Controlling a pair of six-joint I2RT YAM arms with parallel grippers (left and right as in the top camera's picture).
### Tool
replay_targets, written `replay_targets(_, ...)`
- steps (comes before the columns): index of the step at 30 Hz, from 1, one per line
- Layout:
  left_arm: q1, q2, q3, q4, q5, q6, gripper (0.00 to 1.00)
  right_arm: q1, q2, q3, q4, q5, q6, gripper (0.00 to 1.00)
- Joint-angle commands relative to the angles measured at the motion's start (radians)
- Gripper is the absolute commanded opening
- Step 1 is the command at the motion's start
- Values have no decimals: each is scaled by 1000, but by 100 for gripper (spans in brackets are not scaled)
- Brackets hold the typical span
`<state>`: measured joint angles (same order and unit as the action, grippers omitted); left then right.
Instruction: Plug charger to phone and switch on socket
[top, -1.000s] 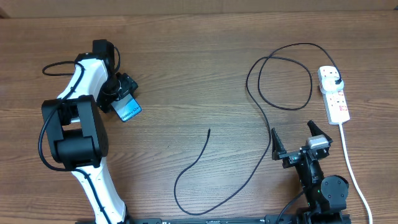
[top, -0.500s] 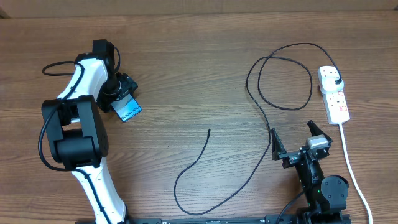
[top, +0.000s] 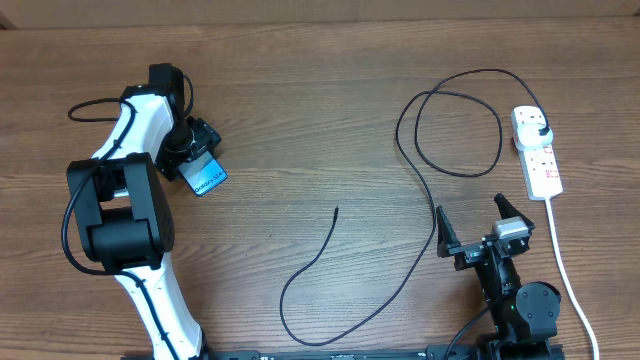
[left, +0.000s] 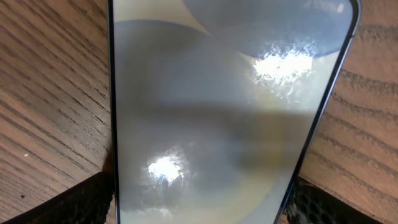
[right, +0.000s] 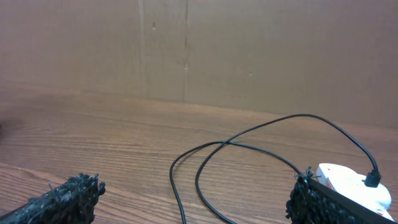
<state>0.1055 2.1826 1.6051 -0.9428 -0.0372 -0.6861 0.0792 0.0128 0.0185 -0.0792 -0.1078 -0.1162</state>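
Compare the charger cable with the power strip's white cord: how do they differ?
The charger cable is black and thin; the white cord is thicker. The charger cable loops and winds across the table; the white cord runs almost straight toward the near edge. Both lie on the table and end at the power strip.

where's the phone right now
In the overhead view the phone lies at the left, between the fingers of the left gripper, far from the power strip at the right edge.
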Motion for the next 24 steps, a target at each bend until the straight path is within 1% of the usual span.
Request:
replay_targets(1, 8, 23, -18, -13, -14, -17, 88, 5, -11, -11, 4, -5, -5, 100)
replay_targets(13, 8, 23, -18, -14, -14, -16, 83, 5, -11, -11, 4, -5, -5, 100)
replay_targets(24, 8, 23, -18, -14, -14, -16, 83, 5, -11, -11, 4, -5, -5, 100)
